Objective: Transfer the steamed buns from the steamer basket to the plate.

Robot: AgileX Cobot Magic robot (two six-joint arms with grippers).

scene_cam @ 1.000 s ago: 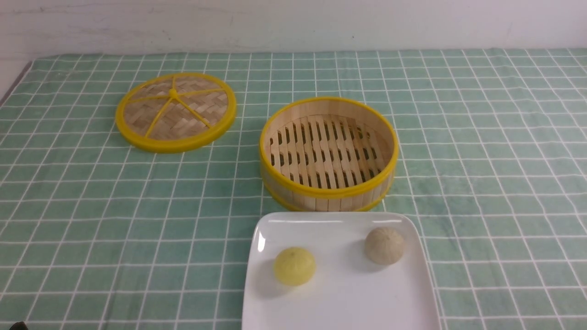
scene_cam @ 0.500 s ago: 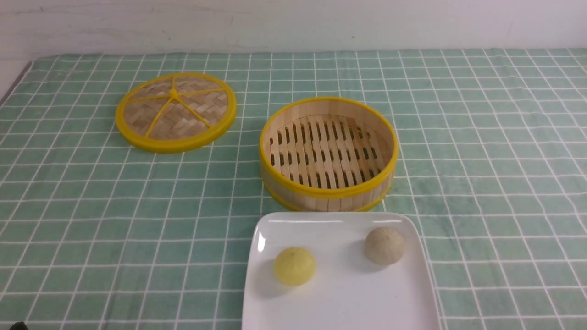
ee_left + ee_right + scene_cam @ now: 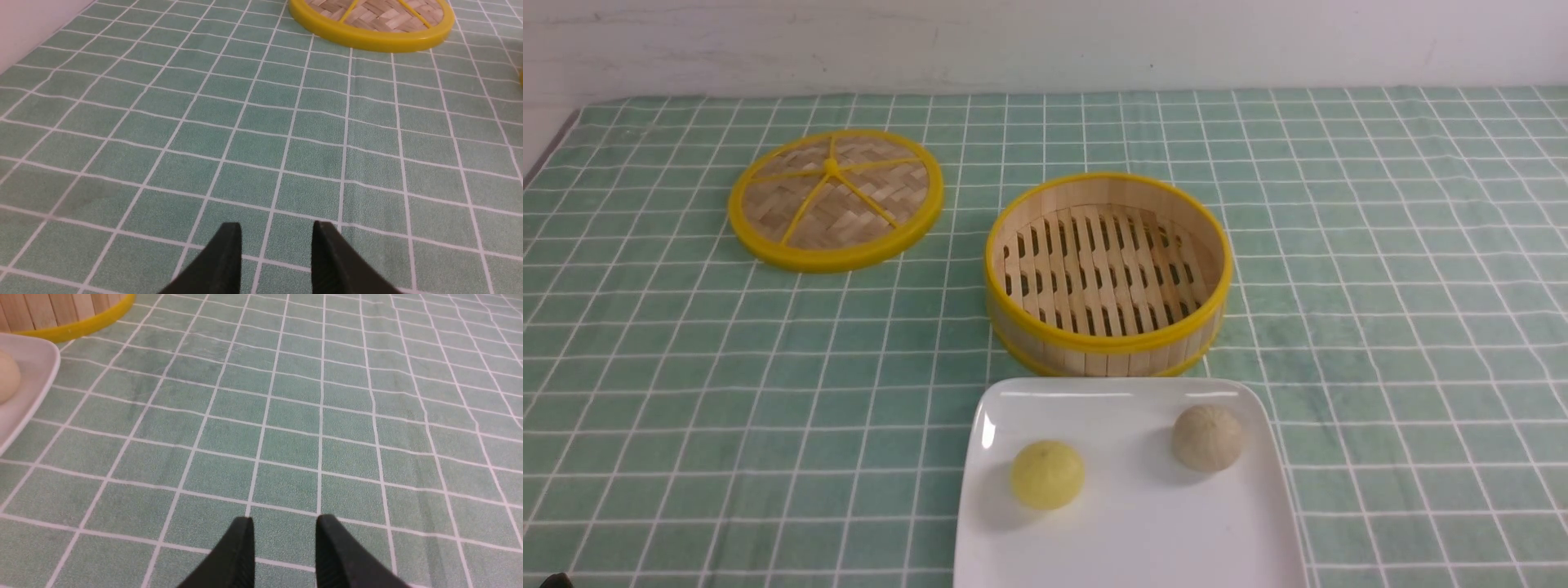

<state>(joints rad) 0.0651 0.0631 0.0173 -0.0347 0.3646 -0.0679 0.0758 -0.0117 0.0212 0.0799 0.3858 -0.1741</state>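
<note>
Left wrist view: left gripper (image 3: 276, 241) hangs low over bare checked tablecloth (image 3: 229, 122), jaws parted with a gap, nothing between them. Bamboo lid (image 3: 372, 18) lies well ahead at about 1 o'clock from the fingertips.

Right wrist view: right gripper (image 3: 284, 535) likewise parted and empty over cloth. At 10 o'clock, the corner of the white plate (image 3: 28, 381) with the beige bun (image 3: 8, 381) just showing at the frame edge; behind it a slice of the steamer basket (image 3: 61, 316).

Front view, neither arm visible:
- steamer basket (image 3: 1107, 339) mid-table, slatted floor bare, no bun inside.
- plate (image 3: 1127, 531) at 6 o'clock from the basket, rim just beside the basket wall.
- yellow bun (image 3: 1047, 474) on the plate's left half; beige bun (image 3: 1207, 438) at its 2 o'clock, apart from it. Both sit upright, clear of the rim.
- lid (image 3: 836, 198) at 10 o'clock from the basket, well apart, flat on the cloth.

Judgement: transfer looks not yet begun, both buns still plated.
</note>
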